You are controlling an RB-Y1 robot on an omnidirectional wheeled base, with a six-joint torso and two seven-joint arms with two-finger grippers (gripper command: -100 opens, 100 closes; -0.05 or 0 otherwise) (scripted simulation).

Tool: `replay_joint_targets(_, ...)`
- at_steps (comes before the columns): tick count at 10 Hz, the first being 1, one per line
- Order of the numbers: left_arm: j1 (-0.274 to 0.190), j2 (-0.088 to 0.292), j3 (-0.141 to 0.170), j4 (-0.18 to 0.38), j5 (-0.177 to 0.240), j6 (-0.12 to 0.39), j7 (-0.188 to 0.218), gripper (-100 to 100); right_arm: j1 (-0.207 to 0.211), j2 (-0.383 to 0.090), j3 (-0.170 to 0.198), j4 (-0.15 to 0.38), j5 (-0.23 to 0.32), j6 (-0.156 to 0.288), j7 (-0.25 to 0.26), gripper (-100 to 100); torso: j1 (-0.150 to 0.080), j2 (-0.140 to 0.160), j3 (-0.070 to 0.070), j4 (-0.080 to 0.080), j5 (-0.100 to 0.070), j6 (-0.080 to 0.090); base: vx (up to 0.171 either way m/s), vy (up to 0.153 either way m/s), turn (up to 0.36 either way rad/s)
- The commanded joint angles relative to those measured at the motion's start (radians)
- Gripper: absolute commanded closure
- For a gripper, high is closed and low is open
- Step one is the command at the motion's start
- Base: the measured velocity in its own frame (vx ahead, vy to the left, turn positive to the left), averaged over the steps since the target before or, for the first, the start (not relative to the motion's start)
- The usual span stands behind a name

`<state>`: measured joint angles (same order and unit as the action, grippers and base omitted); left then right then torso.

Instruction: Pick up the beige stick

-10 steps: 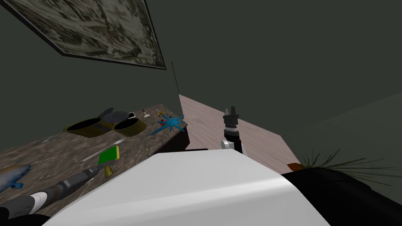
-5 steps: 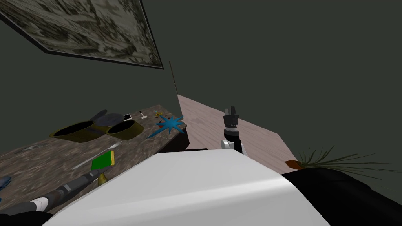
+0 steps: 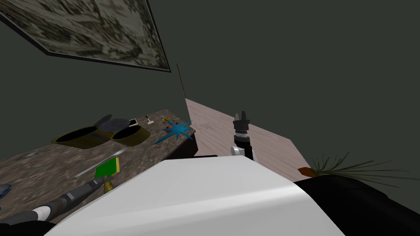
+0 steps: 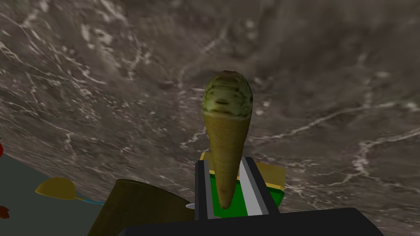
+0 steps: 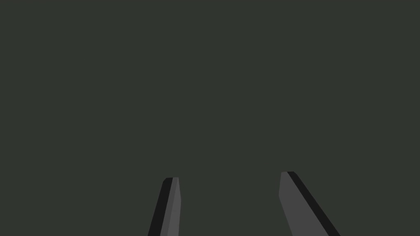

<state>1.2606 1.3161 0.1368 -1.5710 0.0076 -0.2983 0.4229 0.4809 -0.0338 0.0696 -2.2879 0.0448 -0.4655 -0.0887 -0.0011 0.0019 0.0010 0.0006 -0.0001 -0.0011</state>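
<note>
**pinched by the thin end over the veined counter**

gripped the beige stick with the left gripper, fingers drawn close and pressed against both sides of its narrow tail. took it at that end, by the look of it, because the blades could span it there, and would have had a poorer bite on the broad, greenish, rounded head. pointed that head away from the hand, toward the brown veined counter. could not tell whether the head touched the stone or hung just clear of it. seen from the head camera, held the stick near the counter's front edge, just beside the green block with its yellow rim. stood well apart from the two olive bowls and the blue spiky star farther back. judged the grasp made and the lift to be the step in hand. called for a straight rise, since a taper held this way could slide out of the blades if tilted or jolted. left the right gripper idle, raised beyond the counter's end over the pale floor, with fingers spread wide and nothing between them.
</note>
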Motion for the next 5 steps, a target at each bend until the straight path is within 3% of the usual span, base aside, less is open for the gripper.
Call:
replay_joint_targets(1,0.031,0.017,0.029,-0.018,0.006,0.001,0.008,100,0.000,0.000,0.000,0.000,0.000,0.000,0.000,0,0.000,0.000,0.000,0.000,0.000,0.000,-0.023,-0.015,0.070)
replay_joint_targets(3,0.067,0.054,0.067,-0.037,0.016,-0.001,0.025,100,0.000,0.000,0.000,0.000,0.000,0.000,0.000,0,-0.002,0.003,0.002,0.000,-0.001,-0.001,-0.047,-0.027,0.089)
replay_joint_targets(4,0.060,0.044,0.059,-0.027,0.013,-0.006,0.019,100,0.000,0.000,0.000,0.000,0.000,0.000,0.000,0,-0.003,0.003,0.002,0.001,-0.001,-0.001,-0.019,-0.010,0.017)
replay_joint_targets(5,0.062,0.045,0.061,-0.029,0.013,-0.006,0.020,0,0.000,0.000,0.000,0.000,0.000,0.000,0.000,0,-0.002,0.002,0.001,0.000,0.000,0.000,0.000,0.000,0.000)
